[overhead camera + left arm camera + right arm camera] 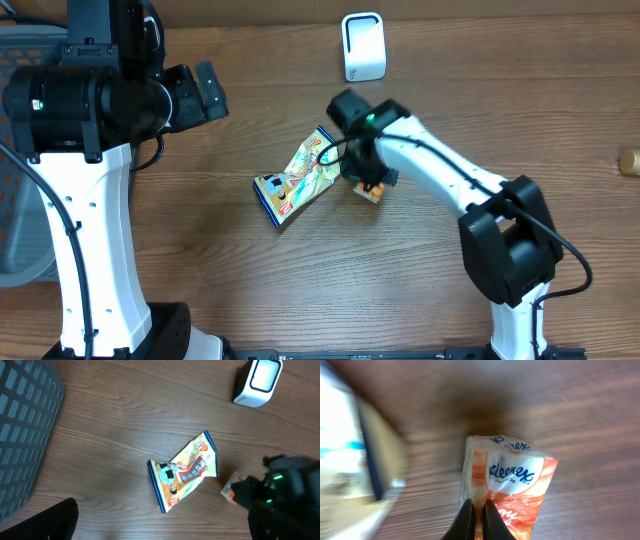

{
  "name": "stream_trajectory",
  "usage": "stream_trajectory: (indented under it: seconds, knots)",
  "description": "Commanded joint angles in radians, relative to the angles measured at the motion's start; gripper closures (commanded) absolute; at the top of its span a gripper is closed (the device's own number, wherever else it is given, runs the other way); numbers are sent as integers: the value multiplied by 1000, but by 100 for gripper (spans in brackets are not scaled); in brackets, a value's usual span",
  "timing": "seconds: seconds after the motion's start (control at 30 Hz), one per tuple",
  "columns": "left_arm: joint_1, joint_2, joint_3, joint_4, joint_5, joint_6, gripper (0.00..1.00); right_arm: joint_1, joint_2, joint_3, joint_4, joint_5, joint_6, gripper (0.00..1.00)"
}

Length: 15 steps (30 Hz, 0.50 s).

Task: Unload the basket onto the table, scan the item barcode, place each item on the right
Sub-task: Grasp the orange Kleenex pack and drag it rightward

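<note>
Near the middle of the table (250, 290), my right gripper (477, 517) is closed on the tissue pack (512, 477). In the right wrist view the two fingers pinch one edge of the orange and white Kleenex wrapper, with the pack held up off the wood. From overhead the tissue pack (368, 190) is just right of a yellow and blue snack bag (298, 178), which lies flat on the table; I cannot tell whether the two touch. The left wrist view shows the same pair, bag (184, 471) and pack (231, 489), close beside each other.

The white scanner (363, 45) stands at the far edge of the table, well apart from the pack, and also shows in the left wrist view (257, 381).

My left gripper (200, 90) hangs at the left with its jaws spread wide and nothing between them.

A grey mesh basket (25, 425) stands at the left edge; I cannot see what it holds, since only its lattice wall shows. A small brown object (628, 162) lies at the right edge.
</note>
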Motion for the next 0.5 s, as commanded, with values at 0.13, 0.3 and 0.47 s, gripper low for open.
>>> stream_trajectory:
  seconds: [0.13, 0.3, 0.47]
  knots:
    - [4, -13, 1, 3, -3, -10, 0, -131, -87, 40, 27, -451, -269, 96]
    - [4, -13, 1, 3, -3, -10, 0, -174, -86, -41, 55, -690, -381, 96]
    - [4, -13, 1, 3, -3, -10, 0, -184, -86, -206, 212, -962, -428, 96]
